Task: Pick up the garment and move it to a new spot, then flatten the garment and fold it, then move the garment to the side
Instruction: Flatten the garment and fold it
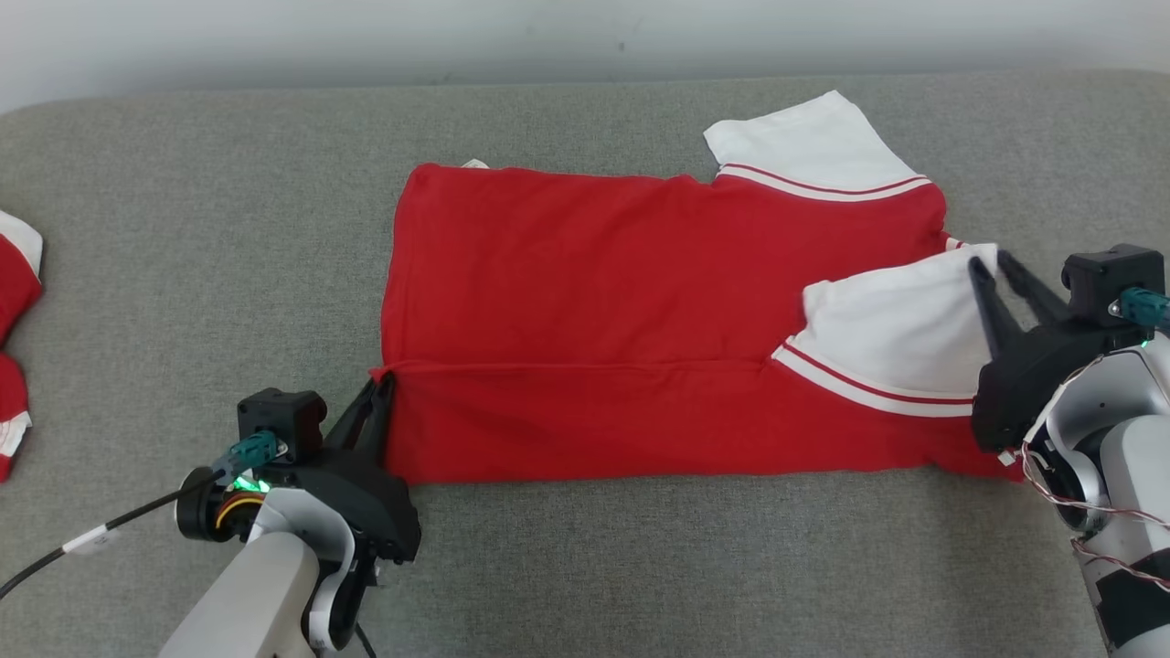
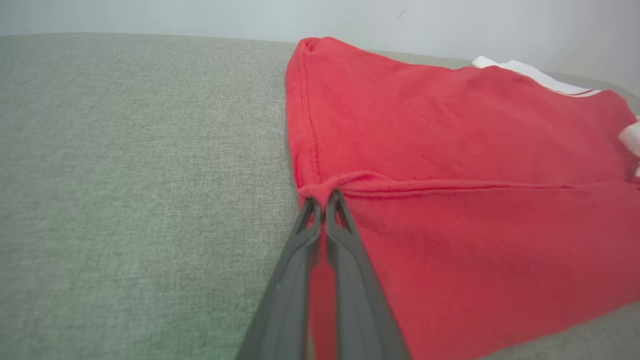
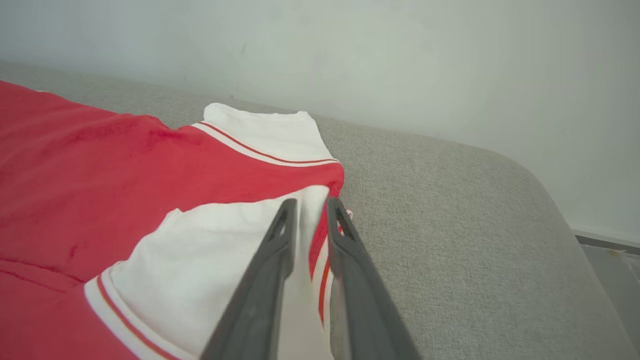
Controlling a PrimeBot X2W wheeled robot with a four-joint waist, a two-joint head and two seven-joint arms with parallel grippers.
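The garment (image 1: 594, 302), a red shirt with white sleeves, lies spread across the middle of a grey padded surface (image 1: 228, 228), its near part folded up over its body so that a straight fold edge runs along its length. One white sleeve (image 1: 804, 137) with red stripes sticks out at the far right corner; the other white sleeve (image 1: 896, 320) lies folded in over the red cloth on the right side. The left gripper (image 1: 382, 388) sits at the garment's left edge, right where the fold edge ends, and its jaws are pinched tight on that corner of the cloth; in the left wrist view the left gripper (image 2: 324, 200) has a small bunch of red cloth caught at its tips. The right gripper (image 1: 992, 260) is over the outer end of the folded-in sleeve, with its jaws a narrow way apart. In the right wrist view the sleeve's edge shows in the gap at the right gripper (image 3: 310, 205), though it is hard to tell whether the cloth touches either finger. Another red and white cloth (image 1: 14, 292) lies at the far left edge of the surface, well apart from the garment. A pale wall (image 1: 366, 37) rises behind.
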